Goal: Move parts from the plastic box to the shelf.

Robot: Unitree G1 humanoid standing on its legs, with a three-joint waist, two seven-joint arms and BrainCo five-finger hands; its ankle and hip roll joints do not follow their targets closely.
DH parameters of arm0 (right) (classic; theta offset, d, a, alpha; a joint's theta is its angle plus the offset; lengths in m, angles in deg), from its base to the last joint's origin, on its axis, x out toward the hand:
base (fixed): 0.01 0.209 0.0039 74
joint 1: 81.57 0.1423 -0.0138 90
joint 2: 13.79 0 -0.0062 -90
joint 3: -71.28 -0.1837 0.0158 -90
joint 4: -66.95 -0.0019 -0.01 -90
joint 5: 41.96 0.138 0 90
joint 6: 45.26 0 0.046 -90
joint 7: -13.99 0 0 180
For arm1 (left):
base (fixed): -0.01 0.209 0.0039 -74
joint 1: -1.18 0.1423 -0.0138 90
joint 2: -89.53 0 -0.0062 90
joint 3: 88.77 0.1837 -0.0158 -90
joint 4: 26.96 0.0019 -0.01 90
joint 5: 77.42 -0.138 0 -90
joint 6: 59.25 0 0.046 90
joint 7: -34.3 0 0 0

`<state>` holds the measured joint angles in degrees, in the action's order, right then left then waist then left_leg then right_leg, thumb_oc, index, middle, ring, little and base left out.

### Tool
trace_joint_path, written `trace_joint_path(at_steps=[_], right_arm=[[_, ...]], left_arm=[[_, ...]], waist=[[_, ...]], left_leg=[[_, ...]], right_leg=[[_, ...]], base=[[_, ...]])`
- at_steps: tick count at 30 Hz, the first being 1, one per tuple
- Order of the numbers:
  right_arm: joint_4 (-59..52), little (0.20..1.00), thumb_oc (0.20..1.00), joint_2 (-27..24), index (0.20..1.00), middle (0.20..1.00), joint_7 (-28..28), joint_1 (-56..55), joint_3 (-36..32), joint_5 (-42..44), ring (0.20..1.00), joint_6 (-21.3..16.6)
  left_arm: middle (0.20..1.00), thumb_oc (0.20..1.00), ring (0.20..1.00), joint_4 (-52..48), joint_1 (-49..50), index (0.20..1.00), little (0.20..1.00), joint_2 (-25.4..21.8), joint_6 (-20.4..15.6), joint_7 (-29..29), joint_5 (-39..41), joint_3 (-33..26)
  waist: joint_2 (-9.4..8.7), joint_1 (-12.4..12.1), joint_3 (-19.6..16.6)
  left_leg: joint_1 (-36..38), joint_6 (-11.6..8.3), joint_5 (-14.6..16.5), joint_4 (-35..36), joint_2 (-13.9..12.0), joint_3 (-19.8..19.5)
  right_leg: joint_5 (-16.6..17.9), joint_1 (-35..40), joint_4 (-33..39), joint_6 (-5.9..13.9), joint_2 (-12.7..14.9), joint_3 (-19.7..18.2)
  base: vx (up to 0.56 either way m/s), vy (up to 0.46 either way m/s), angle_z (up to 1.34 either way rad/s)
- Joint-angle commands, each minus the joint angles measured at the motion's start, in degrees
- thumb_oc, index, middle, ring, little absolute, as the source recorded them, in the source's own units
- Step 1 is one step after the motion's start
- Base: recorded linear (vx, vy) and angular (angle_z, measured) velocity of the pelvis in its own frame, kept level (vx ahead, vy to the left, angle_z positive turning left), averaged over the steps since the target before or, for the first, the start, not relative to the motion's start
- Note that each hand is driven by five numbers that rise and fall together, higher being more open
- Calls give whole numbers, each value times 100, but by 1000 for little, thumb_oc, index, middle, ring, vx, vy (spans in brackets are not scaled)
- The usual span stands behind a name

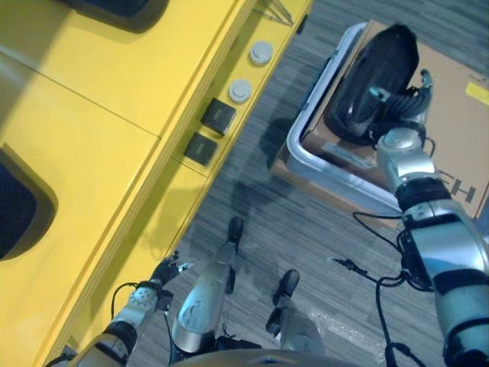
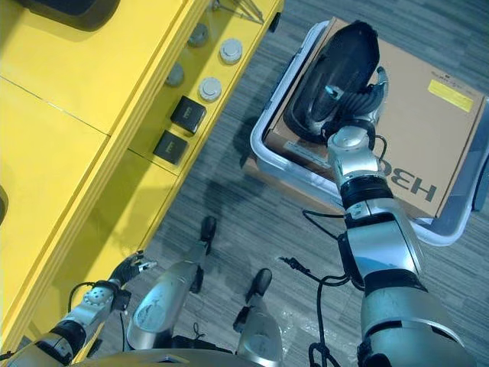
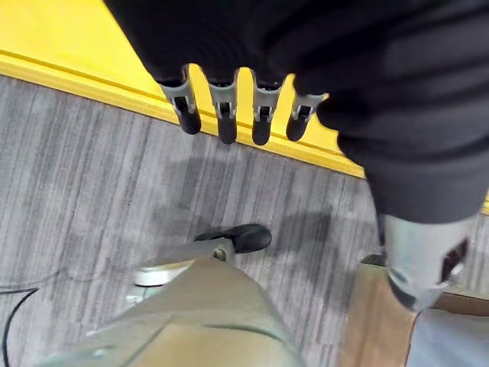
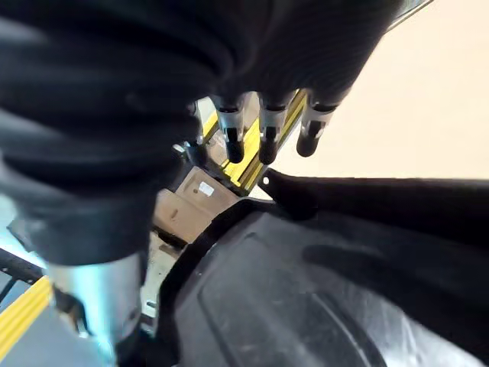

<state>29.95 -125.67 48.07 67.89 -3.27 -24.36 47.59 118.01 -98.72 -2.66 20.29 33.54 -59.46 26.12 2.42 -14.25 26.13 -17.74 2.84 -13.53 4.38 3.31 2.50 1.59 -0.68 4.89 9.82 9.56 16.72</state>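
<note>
Here the right robot hand (image 2: 355, 103), fingers straight, hovers at the black moulded part (image 2: 336, 73) in the plastic box (image 2: 263, 145); wrap its edge firmly before lifting toward the yellow shelf (image 2: 92, 84).

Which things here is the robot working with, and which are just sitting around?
For the job:
black part
plastic box
yellow shelf
right hand, over the part
left hand, open by the shelf

Just sitting there:
cardboard box
two black blocks
round grey discs
</note>
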Motion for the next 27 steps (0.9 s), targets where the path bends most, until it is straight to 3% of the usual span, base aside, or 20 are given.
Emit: trace_joint_path(at_steps=[1,5,6,11,13,15,16,17,18,21,27], right_arm=[[-49,1000,1000,-735,1000,1000,328,484,505,5,1000,62],[303,1000,1000,-792,1000,1000,133,673,655,54,1000,709],[304,1000,1000,-793,1000,1000,131,678,658,54,1000,712],[784,1000,1000,-800,1000,1000,-828,637,971,-105,1000,1936],[907,1000,1000,-794,1000,1000,-1100,593,1025,-178,1000,2172],[1175,1000,1000,-766,1000,1000,-1901,482,1109,-405,1000,2584],[1206,950,950,-761,950,950,-2096,466,1114,-455,950,2681],[1307,451,451,-757,451,451,-2373,426,1132,-541,451,2716],[1467,200,200,-712,200,200,-2655,357,1193,-712,200,2783],[1768,200,200,-682,200,200,-3018,238,1285,-876,200,3005],[2122,200,200,-801,200,200,-2576,-57,900,-283,200,3075]], left_arm=[[1000,1000,1000,163,-52,1000,1000,3,-83,-63,206,287],[1000,1000,1000,147,-84,1000,1000,-1,-25,-59,266,326],[1000,1000,1000,146,-85,1000,1000,0,-24,-58,266,325],[1000,1000,1000,77,-72,1000,1000,-76,-20,-94,320,310],[1000,1000,1000,51,-62,1000,1000,-86,-26,-102,320,301],[1000,1000,1000,-4,-69,1000,1000,-106,-1,-105,314,298],[1000,1000,1000,-17,-69,1000,1000,-113,6,-107,317,299],[1000,1000,1000,-49,-68,1000,1000,-125,13,-120,313,279],[1000,1000,1000,-62,-64,1000,1000,-133,7,-126,320,275],[1000,1000,1000,-159,-57,1000,1000,-170,29,-156,302,248],[1000,1000,1000,-346,64,1000,1000,-228,-11,-51,223,250]], waist=[[177,3,-14],[249,13,68],[250,14,68],[298,28,186],[305,31,203],[305,36,233],[305,37,237],[308,34,252],[310,25,269],[314,2,288],[330,-6,216]], left_leg=[[128,-395,583,-3,-121,-429],[179,-382,582,57,-117,-470],[177,-382,581,58,-117,-471],[225,-374,584,62,-146,-502],[237,-370,585,62,-154,-502],[269,-364,598,62,-170,-517],[274,-364,599,62,-171,-520],[279,-360,596,62,-176,-520],[307,-353,599,62,-179,-538],[356,-347,607,62,-180,-537],[458,-338,644,62,-184,-578]], right_leg=[[13,-187,-104,-216,100,51],[6,-371,-268,-226,130,73],[3,-375,-274,-226,130,72],[-12,-587,-504,-251,163,89],[-16,-626,-552,-261,166,86],[-28,-682,-629,-271,170,91],[-31,-685,-637,-272,170,92],[-31,-701,-661,-279,169,94],[-40,-702,-695,-290,170,102],[-56,-704,-753,-294,190,136],[-83,-676,-826,-299,201,191]], base=[[36,44,4],[24,47,3],[0,0,0],[0,0,0],[0,0,0],[3,-2,3],[4,-5,7],[7,-8,10],[9,-12,11],[1,-19,7],[-11,-7,12]])
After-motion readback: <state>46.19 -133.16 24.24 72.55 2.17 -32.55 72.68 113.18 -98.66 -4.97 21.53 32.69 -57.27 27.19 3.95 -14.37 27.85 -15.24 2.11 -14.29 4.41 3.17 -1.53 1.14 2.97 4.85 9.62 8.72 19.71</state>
